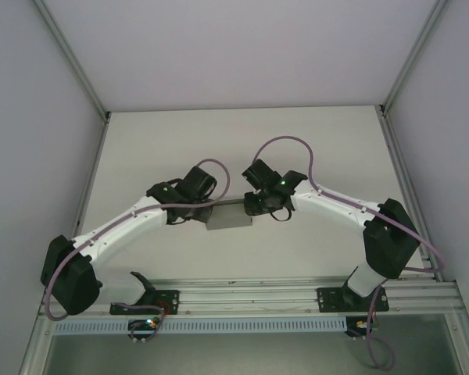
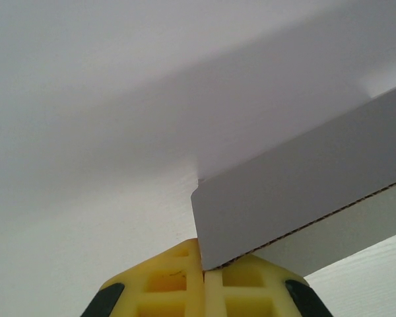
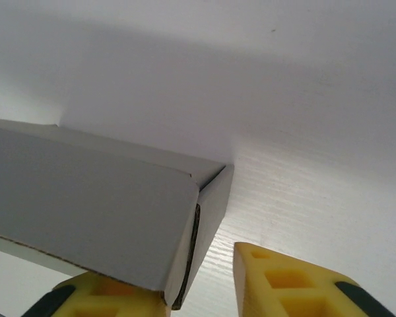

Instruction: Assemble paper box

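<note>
The paper box point(image 1: 229, 219) is a small shallow grey card box held up above the table between my two grippers. My left gripper point(image 1: 198, 212) is at its left end. In the left wrist view the yellow fingers point(image 2: 168, 281) are pressed together, and the left gripper point(image 2: 205, 265) is shut on the lower corner of a grey box flap point(image 2: 297, 191). My right gripper point(image 1: 259, 206) is at the box's right end. In the right wrist view the right gripper point(image 3: 191, 274) is open, with the box's folded corner point(image 3: 185, 224) lying over its left finger. Its right finger point(image 3: 284, 281) stands apart from the card.
The white table point(image 1: 242, 141) stretches behind the box up to the enclosure's back wall. White side walls and metal frame posts point(image 1: 396, 156) bound it left and right. An aluminium rail point(image 1: 250, 293) with both arm bases runs along the near edge.
</note>
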`<state>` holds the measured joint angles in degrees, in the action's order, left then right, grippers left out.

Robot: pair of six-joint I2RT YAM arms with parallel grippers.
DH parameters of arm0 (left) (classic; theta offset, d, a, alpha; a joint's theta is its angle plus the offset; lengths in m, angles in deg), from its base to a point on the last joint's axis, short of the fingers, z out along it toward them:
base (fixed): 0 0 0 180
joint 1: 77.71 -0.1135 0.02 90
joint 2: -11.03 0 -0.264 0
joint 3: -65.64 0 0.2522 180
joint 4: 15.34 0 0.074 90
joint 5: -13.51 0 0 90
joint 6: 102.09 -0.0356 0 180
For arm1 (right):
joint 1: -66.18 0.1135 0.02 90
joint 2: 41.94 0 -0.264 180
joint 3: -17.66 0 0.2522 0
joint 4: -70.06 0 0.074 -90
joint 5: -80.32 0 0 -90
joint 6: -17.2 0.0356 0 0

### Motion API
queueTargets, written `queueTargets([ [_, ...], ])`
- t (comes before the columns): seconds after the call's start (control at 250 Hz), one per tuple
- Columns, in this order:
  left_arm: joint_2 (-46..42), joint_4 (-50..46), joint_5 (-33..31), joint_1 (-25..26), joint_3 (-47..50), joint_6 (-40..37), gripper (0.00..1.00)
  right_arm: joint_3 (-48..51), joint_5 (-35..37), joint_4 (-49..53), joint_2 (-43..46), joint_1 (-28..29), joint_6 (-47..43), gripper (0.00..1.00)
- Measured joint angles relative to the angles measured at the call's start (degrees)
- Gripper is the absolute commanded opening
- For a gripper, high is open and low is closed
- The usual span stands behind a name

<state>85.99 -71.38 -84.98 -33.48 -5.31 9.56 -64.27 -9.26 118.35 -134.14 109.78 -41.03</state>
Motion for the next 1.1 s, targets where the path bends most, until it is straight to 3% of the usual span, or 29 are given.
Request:
queueTargets([
  [0.22,0.07,-0.22,3.98,-1.86,-0.13,0.66,0.0,0.33,-0.15,-1.7,0.04,0.02,1.29,0.19],
  [0.567,0.22,-1.95,17.0,-8.63,-1.36,0.59,0.0,-0.24,-0.61,-2.19,-0.81,0.0,1.33,0.04],
  [0.815,2.34,-6.43,24.7,-12.15,-4.31,0.59,0.0,-0.37,-0.46,-2.27,-1.07,0.0,1.25,0.04],
  [1.102,3.02,-7.41,22.84,-12.13,-5.03,1.14,0.0,-0.46,-0.63,-3.13,-1.31,0.07,1.25,0.04],
])
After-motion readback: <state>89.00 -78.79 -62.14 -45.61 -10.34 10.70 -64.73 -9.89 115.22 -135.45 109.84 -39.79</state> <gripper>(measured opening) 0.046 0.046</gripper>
